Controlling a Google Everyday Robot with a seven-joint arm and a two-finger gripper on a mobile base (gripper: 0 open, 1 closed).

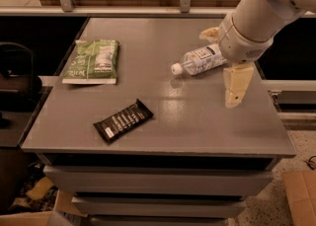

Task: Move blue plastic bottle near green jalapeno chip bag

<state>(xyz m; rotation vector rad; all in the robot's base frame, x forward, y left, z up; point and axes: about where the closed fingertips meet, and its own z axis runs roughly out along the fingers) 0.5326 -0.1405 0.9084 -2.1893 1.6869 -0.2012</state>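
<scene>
A gray table (197,121) holds three things. The blue plastic bottle (200,60) lies on its side toward the far right of the top, with its white cap pointing left and slightly near. The robot's white arm (266,8) comes in from the upper right. Its gripper (219,67) sits low over the bottle's base end with its fingers (237,84) spread wide, one on the near side and one on the far side. Neither finger visibly presses on the bottle. The green jalapeno chip bag (94,61) lies flat at the far left, well apart from the bottle. A black candy bar wrapper (123,120) lies askew near the front, left of centre.
</scene>
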